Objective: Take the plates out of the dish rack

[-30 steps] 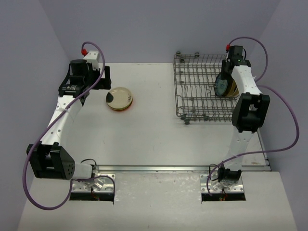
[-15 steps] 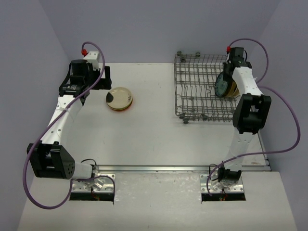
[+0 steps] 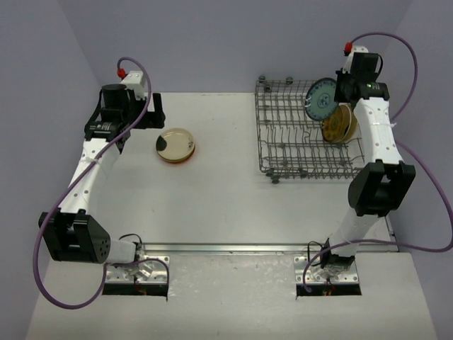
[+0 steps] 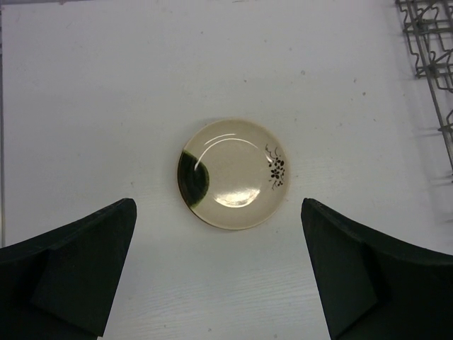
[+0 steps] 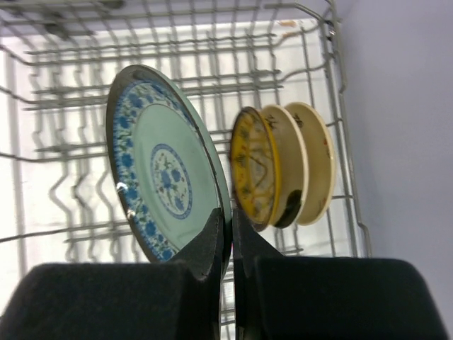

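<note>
My right gripper (image 5: 230, 237) is shut on the rim of a pale blue patterned plate (image 5: 166, 170), held upright above the grey wire dish rack (image 3: 290, 134); the plate also shows in the top view (image 3: 320, 99). A yellow patterned plate (image 5: 253, 166) and two tan plates (image 5: 311, 163) stand on edge in the rack's right side, seen from above as one group (image 3: 337, 124). A tan plate with a dark patch (image 3: 175, 144) tops a small stack left of centre, also in the left wrist view (image 4: 233, 173). My left gripper (image 4: 219, 276) is open above it.
The rack stands at the table's far right, its left rows of tines bare. Its corner (image 4: 432, 49) shows at the left wrist view's right edge. Walls (image 3: 212, 42) close in the table at the back and sides.
My right gripper has lifted the pale blue plate up out of the rack, away from the yellow plate. The left arm has barely moved.
</note>
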`<state>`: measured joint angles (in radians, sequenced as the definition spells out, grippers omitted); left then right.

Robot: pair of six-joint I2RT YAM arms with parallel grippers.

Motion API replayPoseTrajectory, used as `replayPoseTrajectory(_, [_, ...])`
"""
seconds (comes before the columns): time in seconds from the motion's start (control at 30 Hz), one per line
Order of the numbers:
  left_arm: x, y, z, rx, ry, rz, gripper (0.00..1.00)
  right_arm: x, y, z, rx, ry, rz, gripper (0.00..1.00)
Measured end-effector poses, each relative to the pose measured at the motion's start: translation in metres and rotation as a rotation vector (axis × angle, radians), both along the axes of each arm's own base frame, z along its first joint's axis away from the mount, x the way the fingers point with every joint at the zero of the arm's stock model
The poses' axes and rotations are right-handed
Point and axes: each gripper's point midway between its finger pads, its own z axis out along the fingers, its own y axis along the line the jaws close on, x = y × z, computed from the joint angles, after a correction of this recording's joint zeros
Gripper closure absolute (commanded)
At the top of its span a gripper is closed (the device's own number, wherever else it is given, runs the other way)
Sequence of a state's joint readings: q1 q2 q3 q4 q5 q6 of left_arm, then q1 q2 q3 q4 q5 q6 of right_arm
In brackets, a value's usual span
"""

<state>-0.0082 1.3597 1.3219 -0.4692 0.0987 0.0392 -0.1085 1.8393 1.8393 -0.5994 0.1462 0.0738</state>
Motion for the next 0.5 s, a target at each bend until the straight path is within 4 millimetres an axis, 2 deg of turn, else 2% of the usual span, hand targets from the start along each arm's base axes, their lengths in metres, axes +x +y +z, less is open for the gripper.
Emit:
replayPoseTrajectory(0.1, [-0.001, -0.014, 0.004, -0.054, -0.004, -0.055, 0.00, -0.006, 0.025, 0.021, 0.096, -0.056, 0.092, 1.00])
replayPoseTrajectory(0.17, [-0.006, -0.033, 0.007, -0.121, -0.002, -0.141, 0.02, -0.014, 0.046, 0.031, 0.172, -0.097, 0.166, 1.00])
replayPoseTrajectory(0.23, [-0.014, -0.055, 0.012, -0.198, 0.003, -0.246, 0.05, -0.031, 0.071, 0.032, 0.264, -0.107, 0.248, 1.00])
replayPoseTrajectory(0.37, [-0.032, -0.093, 0.022, -0.350, 0.016, -0.433, 0.11, -0.070, 0.139, 0.016, 0.447, -0.074, 0.439, 1.00])
replayPoseTrajectory(0.5, [-0.050, -0.114, 0.008, -0.442, 0.075, -0.534, 0.17, -0.114, 0.219, -0.019, 0.562, 0.050, 0.638, 1.00])
